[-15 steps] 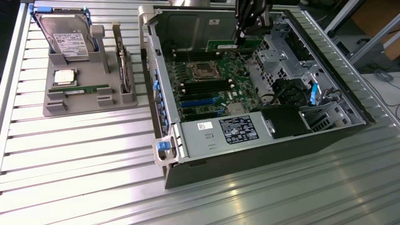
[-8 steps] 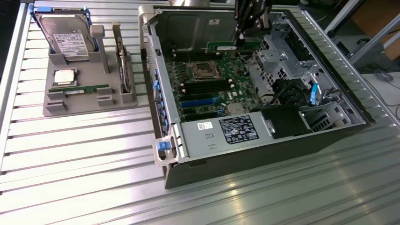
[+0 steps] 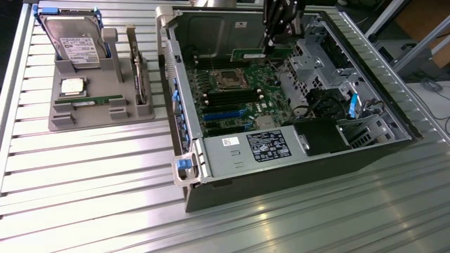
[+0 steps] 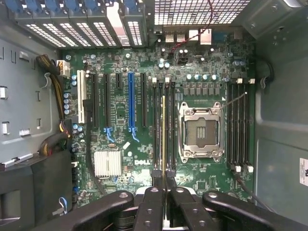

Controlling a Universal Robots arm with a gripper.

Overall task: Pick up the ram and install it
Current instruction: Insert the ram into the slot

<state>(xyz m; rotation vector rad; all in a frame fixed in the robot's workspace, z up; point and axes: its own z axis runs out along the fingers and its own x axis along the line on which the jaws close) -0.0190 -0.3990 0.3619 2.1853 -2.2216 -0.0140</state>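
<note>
The jaws of the gripper (image 4: 163, 192) are pinched nearly shut on the ram (image 4: 163, 139), holding it near the middle, edge-on. The stick hangs over the black memory slots (image 4: 156, 125) just beside the empty processor socket (image 4: 201, 132), lined up along them and not seated. The open computer case (image 3: 281, 179) lies on its side, with the green motherboard (image 4: 120, 110) spread around that socket. Well away from the socket, outside the case toward the exterior view's left, a grey tray (image 3: 91, 118) carries a hard drive (image 3: 74, 42), a second green stick (image 3: 88, 100) and a square silver processor chip (image 3: 72, 85).
</note>
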